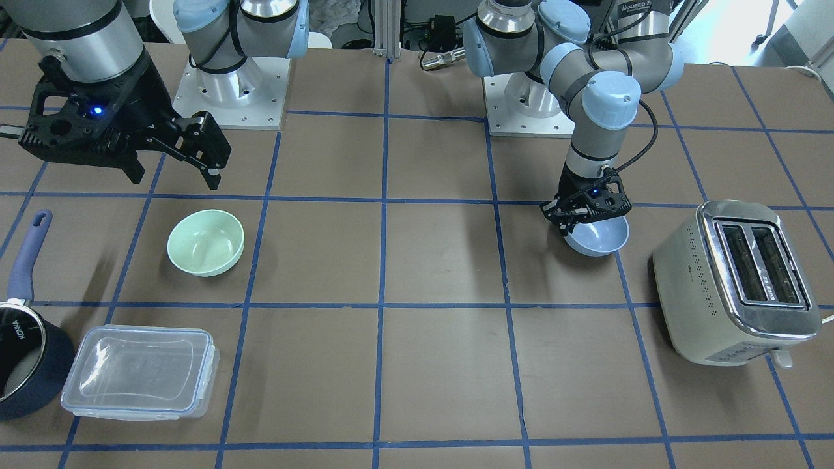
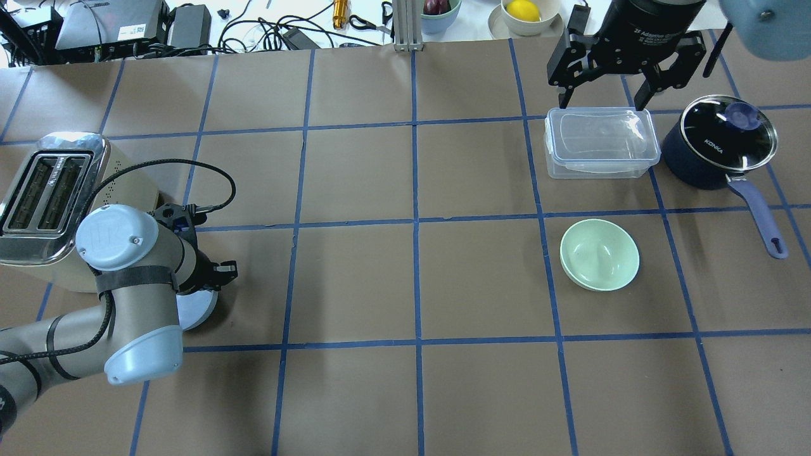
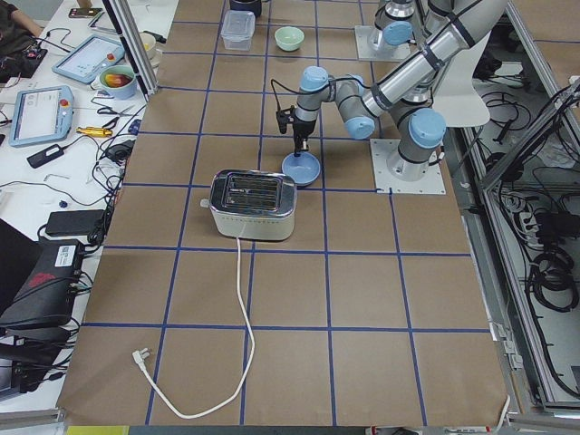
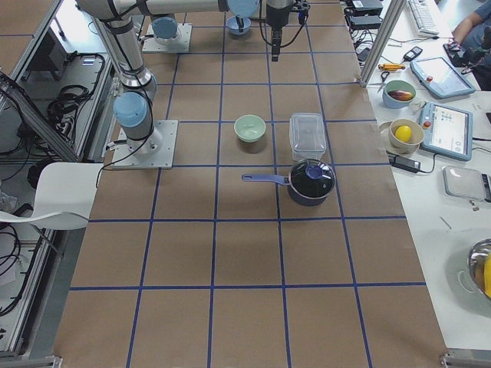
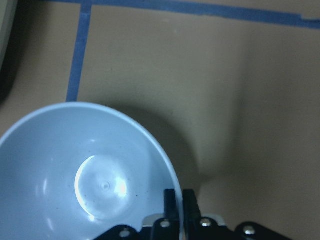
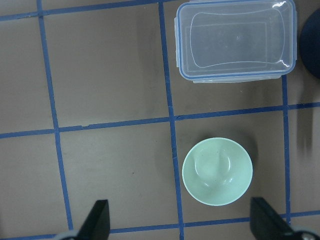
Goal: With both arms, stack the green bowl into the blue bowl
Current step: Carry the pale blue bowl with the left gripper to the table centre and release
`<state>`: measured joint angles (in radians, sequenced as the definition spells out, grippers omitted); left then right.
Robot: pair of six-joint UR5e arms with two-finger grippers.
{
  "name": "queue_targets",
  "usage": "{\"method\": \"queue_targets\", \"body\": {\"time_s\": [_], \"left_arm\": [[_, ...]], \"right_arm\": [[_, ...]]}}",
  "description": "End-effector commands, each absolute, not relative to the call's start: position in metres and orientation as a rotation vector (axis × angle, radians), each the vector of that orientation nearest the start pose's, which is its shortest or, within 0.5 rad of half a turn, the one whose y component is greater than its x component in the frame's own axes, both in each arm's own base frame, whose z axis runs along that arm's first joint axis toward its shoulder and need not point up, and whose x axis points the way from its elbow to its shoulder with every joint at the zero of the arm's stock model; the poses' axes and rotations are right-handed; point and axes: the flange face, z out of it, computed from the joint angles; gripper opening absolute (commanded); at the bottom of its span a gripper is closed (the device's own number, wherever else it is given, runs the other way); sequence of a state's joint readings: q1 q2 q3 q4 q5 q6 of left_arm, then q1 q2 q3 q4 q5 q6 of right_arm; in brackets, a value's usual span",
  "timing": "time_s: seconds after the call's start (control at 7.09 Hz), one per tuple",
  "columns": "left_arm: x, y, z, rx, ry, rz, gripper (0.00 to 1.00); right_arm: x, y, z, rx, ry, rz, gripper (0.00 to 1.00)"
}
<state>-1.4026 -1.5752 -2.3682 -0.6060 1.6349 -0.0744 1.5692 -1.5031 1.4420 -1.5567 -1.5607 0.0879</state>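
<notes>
You're in a robotics lab, not a kitchen. Your bench [image 1: 443,260] is papered brown and gridded with blue tape [image 1: 382,260]. The left arm [image 1: 603,98] and right arm [image 1: 85,32] stand bolted to metal plates [image 1: 267,104]. A teach pendant [image 3: 41,101] lies alongside, and cables [image 2: 253,31] and power boxes [image 2: 108,25] crowd the far edge.

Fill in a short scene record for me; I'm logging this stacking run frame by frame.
left gripper: shut on the blue bowl rim, beside the toaster
right gripper: open, raised, holding nothing
green bowl: upright on the table, untouched, next to the clear container
stacking: not done, bowls apart
</notes>
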Motion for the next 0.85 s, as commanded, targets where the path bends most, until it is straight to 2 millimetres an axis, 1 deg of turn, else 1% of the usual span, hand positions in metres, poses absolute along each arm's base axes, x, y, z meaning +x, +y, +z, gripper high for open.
{"method": "queue_targets", "body": {"time_s": [0.0, 0.14, 0.28, 0.42, 0.56, 0.71], "left_arm": [[-0.188, -0.456, 0.286, -0.569, 3.086, -0.258, 0.00], [-0.240, -0.488, 0.312, -0.699, 3.066, -0.146, 0.00], [-0.291, -0.509, 0.309, -0.788, 3.078, -0.093, 0.00], [-0.336, -0.522, 0.293, -0.871, 3.077, -0.114, 0.06], [-0.359, -0.531, 0.274, -0.859, 3.064, -0.103, 0.08], [-0.378, -0.536, 0.256, -0.876, 3.055, -0.081, 0.06]], "right_arm": [[0.134, -0.525, 0.515, 0.139, 3.125, -0.074, 1.00], [0.133, -0.526, 0.515, 0.143, 3.125, -0.074, 1.00], [0.131, -0.526, 0.515, 0.146, 3.125, -0.074, 1.00], [0.131, -0.526, 0.515, 0.146, 3.126, -0.071, 1.00], [0.131, -0.526, 0.515, 0.146, 3.126, -0.071, 1.00], [0.127, -0.528, 0.513, 0.155, 3.125, -0.067, 1.00]]}}
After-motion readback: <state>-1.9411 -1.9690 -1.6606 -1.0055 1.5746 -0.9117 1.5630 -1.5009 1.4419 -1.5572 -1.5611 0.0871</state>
